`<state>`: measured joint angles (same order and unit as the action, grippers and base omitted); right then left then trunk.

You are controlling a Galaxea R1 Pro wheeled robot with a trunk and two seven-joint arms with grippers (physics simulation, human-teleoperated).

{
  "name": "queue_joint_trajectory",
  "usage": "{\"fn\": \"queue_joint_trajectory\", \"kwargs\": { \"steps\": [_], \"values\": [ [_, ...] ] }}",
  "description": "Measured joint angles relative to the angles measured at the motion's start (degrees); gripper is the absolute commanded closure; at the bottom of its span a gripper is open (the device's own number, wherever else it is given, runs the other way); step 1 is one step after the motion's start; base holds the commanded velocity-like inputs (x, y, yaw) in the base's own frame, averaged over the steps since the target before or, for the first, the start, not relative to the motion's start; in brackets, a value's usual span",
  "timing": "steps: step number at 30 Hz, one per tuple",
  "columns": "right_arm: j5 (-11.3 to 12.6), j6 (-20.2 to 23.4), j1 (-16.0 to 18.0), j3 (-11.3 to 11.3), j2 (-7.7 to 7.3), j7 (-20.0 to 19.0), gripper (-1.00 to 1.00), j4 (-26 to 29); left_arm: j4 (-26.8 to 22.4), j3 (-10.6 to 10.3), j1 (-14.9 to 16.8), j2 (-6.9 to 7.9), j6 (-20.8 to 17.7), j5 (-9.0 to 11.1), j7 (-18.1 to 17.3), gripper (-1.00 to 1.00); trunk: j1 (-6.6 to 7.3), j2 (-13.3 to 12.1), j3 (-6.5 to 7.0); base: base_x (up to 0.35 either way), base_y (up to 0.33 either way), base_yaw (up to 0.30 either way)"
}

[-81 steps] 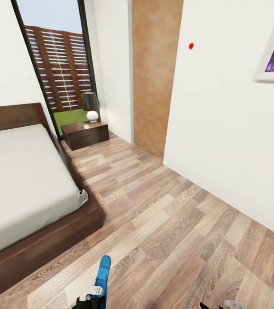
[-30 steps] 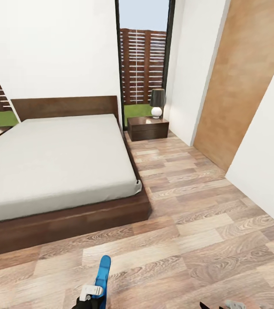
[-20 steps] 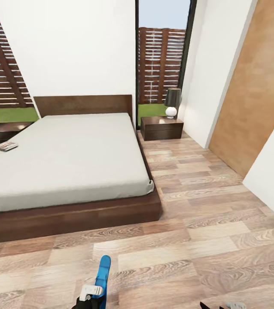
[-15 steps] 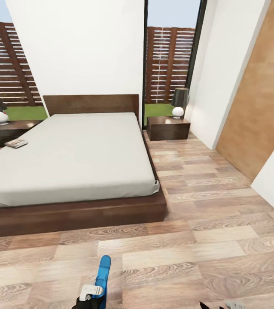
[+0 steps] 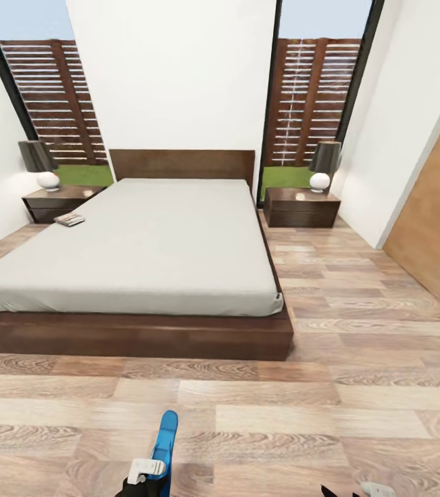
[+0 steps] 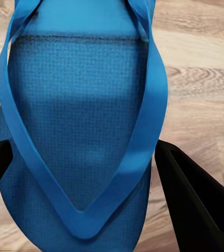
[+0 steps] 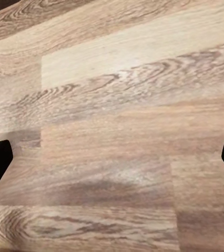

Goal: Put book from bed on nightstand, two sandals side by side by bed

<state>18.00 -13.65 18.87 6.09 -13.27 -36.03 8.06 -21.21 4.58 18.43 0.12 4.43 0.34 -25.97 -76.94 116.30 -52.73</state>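
- Head view: the book lies on the bed, near the edge by one nightstand.
- It is small and far off, so its cover is hard to make out.
- One blue sandal sits between the black fingers of the left gripper, which press on its two sides.
- From the head, just the tip of that sandal and a bit of the left gripper show at the bottom edge.
- The right gripper has its fingers far apart over the bare wood floor, with nothing between them.
- I count one bed, one book, one sandal, two nightstands, two lamps and two tall windows.
- A second nightstand stands on the other side of the bed.
- Each nightstand has a lamp: one and another.
- A brown door is cut off at the side.
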Motion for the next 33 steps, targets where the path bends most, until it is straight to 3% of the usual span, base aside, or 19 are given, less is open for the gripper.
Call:
{"fn": "queue_joint_trajectory", "kwargs": {
  "steps": [12, 14, 16, 18, 20, 33],
  "values": [
    [0.32, -0.09, -0.02, 0.4, -0.53, 1.94, -1.0, -0.04, -0.01, 0.0, -0.01, 0.0, 0.0, -0.01, 0.01, 1.0, 0.0, 0.0, -0.03, 0.0, 0.0, 0.018],
    [0.23, -0.08, -0.02, 0.48, -0.59, 7.33, -1.0, -0.06, 0.0, 0.0, -0.01, 0.0, 0.0, 0.0, 0.01, 1.0, 0.0, 0.0, -0.03, 0.0, 0.0, 0.0],
    [-0.03, 0.02, -0.02, 0.43, -0.56, 20.48, -1.0, -0.1, -0.01, 0.0, 0.01, 0.0, 0.0, 0.0, 0.0, 1.0, 0.0, 0.0, -0.03, 0.0, 0.0, 0.0],
    [-0.27, 0.08, -0.01, 0.3, -0.54, 25.7, -1.0, -0.08, -0.01, 0.0, 0.0, 0.0, 0.0, 0.0, 0.01, 1.0, 0.0, 0.0, -0.03, -0.025, 0.0, 0.0],
    [-0.41, 0.16, -0.01, -0.02, -0.54, 28.43, -1.0, -0.45, -0.02, -0.01, 0.0, 0.0, 0.0, -0.03, 0.01, 1.0, -0.02, 0.0, -0.03, -0.204, 0.0, 0.0],
    [-0.46, 0.19, -0.01, -0.41, -0.79, 29.11, -1.0, -0.76, -0.02, -0.01, -0.01, 0.0, 0.0, -0.08, 0.01, 1.0, -0.04, 0.0, -0.04, -0.316, 0.0, 0.0]
  ]
}}
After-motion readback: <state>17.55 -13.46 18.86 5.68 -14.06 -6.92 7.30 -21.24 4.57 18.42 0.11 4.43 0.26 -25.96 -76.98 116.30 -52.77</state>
